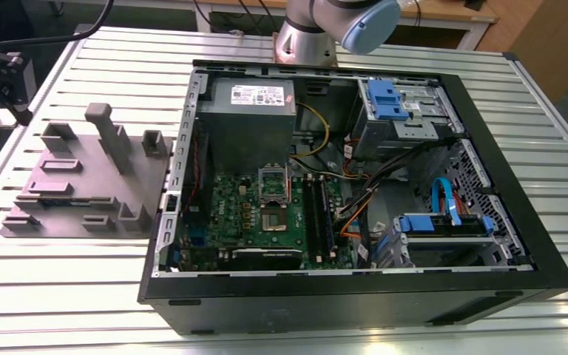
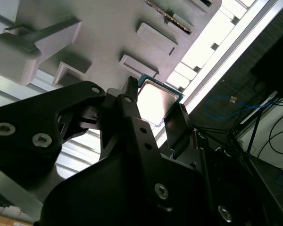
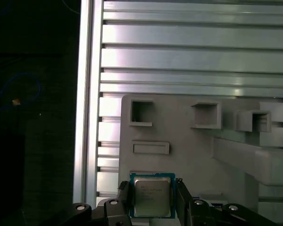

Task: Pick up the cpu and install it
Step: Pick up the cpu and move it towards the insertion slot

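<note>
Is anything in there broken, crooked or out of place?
Nothing looks damaged or spilled. The computer case lies open on its side with loose cables inside, and the socket frame stands flipped up. The cpu sits square in the gripper.

The gripper [image 3: 153, 197] pinches the cpu [image 3: 152, 194] by two opposite edges, above the grey block [image 3: 188, 155], near its edge.
</note>
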`<state>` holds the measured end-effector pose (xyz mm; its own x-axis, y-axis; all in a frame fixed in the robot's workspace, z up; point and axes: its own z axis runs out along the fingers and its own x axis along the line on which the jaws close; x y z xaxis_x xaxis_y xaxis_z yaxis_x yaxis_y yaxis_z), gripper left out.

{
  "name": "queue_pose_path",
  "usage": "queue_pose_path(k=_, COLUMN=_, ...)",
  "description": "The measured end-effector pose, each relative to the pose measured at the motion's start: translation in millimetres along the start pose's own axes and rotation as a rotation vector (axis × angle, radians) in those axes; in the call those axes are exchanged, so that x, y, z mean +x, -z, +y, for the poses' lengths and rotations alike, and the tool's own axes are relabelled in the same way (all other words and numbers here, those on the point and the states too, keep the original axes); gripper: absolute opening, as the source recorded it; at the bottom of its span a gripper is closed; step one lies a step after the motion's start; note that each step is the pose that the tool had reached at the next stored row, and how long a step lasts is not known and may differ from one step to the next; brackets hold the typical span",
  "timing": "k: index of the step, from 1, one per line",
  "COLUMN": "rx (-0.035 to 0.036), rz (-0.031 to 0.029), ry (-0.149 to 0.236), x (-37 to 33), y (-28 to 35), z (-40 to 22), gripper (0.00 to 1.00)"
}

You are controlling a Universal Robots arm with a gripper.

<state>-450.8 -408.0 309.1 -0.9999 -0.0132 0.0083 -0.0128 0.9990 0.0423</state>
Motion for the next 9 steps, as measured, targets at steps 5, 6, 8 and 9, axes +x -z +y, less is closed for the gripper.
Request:
queue_pose_path(k=5, rx=0.0000, rz=-0.0001, ry=-0.001, x=0.0, y=1.9, z=0.3, gripper=0.47)
queue_pose_path(k=6, rx=0.0000, rz=0.0000, ry=-0.001, x=0.0, y=1.9, z=0.3, gripper=0.47)
queue_pose_path(k=8, rx=0.0003, rz=0.0001, ry=-0.001, x=0.0, y=2.1, z=0.5, gripper=0.47)
queue_pose_path(k=9, rx=0.0008, rz=0.0002, ry=-0.001, x=0.1, y=2.2, z=0.7, gripper=0.47)
